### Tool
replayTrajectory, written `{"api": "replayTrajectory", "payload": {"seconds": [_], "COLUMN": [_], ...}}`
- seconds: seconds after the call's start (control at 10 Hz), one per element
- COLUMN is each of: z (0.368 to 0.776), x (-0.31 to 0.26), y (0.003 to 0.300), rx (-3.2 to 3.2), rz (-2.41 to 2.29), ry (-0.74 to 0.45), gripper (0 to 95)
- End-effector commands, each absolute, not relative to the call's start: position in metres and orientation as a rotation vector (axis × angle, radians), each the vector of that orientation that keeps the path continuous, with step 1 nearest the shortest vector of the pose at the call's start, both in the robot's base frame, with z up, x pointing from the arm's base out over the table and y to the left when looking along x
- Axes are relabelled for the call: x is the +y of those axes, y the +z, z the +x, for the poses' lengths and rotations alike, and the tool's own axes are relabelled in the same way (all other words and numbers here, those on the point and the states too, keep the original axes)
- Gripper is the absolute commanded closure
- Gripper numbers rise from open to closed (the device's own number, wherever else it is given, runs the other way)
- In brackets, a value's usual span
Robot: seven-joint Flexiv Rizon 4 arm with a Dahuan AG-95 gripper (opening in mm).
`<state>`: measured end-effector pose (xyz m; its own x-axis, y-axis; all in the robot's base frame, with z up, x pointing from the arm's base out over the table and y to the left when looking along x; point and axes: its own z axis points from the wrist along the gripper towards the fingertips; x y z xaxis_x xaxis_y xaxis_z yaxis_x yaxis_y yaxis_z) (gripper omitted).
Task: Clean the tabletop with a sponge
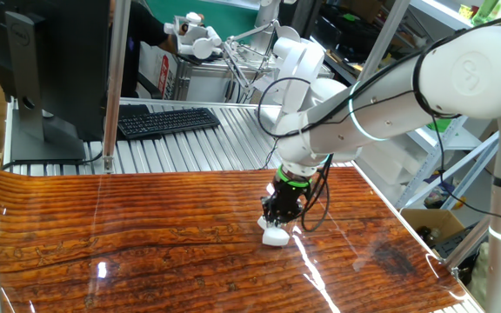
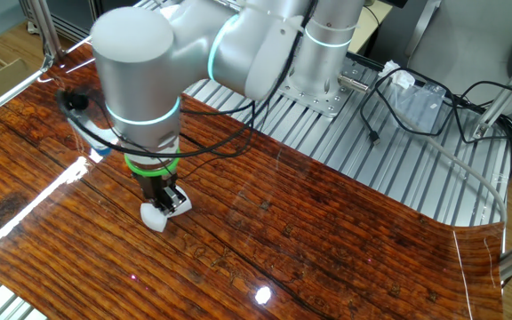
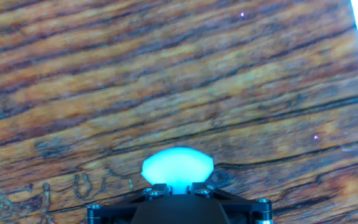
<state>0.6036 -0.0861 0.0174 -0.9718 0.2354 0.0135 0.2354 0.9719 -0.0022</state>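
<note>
Bright overhead glare on glossy tabletop

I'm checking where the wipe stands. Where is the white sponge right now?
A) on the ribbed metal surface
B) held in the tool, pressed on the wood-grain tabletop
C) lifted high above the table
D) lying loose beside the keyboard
B: the tool is shut on the sponge, which rests against the tabletop.
</note>
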Motion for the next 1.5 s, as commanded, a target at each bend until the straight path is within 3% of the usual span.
{"api": "replayTrajectory", "payload": {"seconds": [0.1,1.5], "z": [0.605,0.617], "x": [-0.088,-0.148], "y": [0.015,0.012], "rx": [-3.108,-3.130], "rz": [-0.367,-0.246], "ry": [0.004,-0.008], "gripper": [95.0,95.0]}}
